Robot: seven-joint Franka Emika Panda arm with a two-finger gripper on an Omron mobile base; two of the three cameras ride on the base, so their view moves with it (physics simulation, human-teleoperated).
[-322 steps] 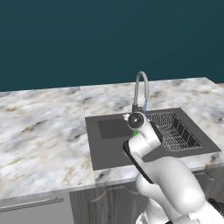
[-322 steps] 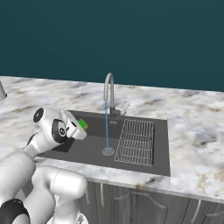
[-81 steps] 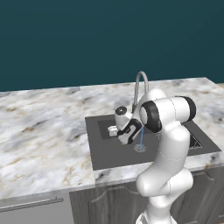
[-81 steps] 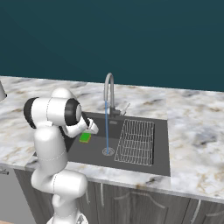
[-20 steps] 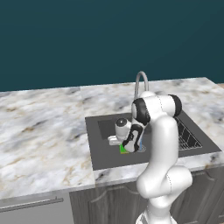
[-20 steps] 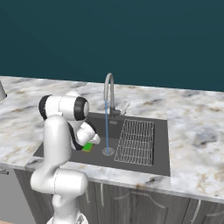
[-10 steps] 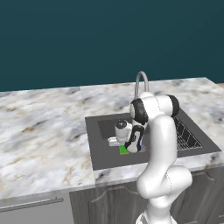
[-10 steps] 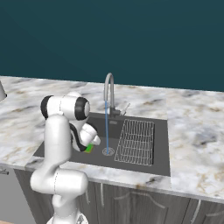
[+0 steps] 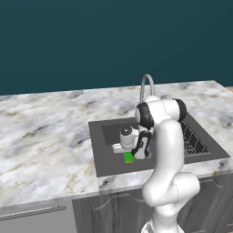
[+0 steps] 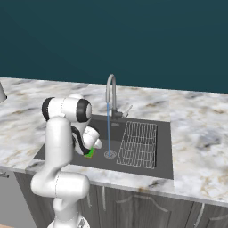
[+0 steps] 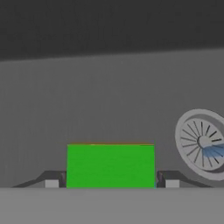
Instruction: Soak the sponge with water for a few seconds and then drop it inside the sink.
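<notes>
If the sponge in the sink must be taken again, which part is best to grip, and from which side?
Probably the two long sides of the sponge, coming from above along the hand's present line. The hand view shows a flat green block between the gripper fingertips, one at each side, with straight parallel faces. It sits low in the sink beside the drain, so only the top is free.

Green sponge (image 11: pixel 110 165) low in the dark sink (image 10: pixel 133 167), beside the thin water (image 10: pixel 108 129) stream.
</notes>
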